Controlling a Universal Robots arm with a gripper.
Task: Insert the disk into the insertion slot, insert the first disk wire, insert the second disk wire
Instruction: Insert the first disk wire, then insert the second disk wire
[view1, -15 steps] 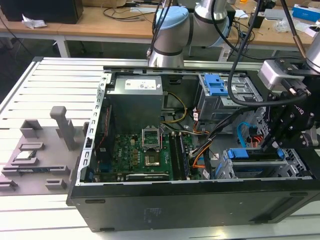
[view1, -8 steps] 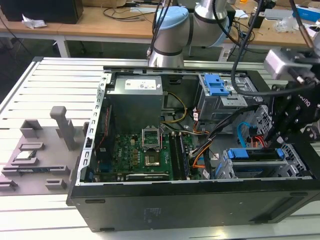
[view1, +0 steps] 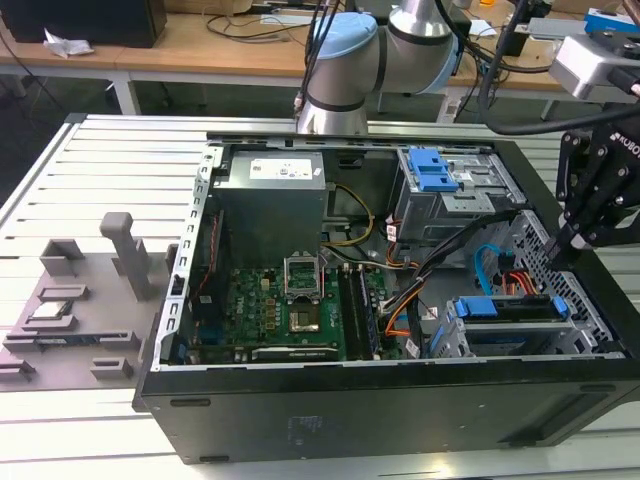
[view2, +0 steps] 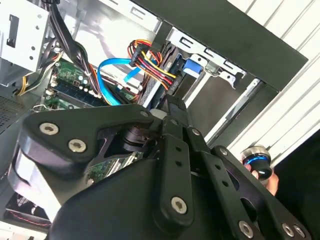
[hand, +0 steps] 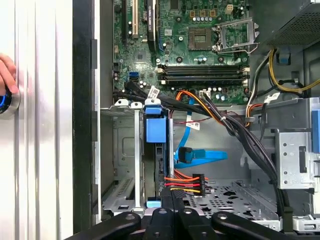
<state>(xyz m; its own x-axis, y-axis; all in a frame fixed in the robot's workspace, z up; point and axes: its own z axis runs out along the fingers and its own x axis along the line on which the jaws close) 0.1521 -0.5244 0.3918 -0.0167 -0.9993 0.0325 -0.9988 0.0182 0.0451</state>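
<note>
In the exterior view, the jaws, together, hung at 1 o'clock of the seated disk (view1: 500, 308), close beside the case wall (view1: 598, 305).

The disk (view1: 510, 310) sits in the insertion slot (view1: 600, 322) inside the case (view1: 400, 400).

The exterior view looks down from high up and far back on the whole open computer case (view1: 400, 400); my gripper (view1: 558, 248) is at 3 o'clock. Both wrist views ride on my arm, very near, looking inside. All three see the blue cable (view1: 484, 268) (view2: 114, 61) (hand: 205, 156).
</note>
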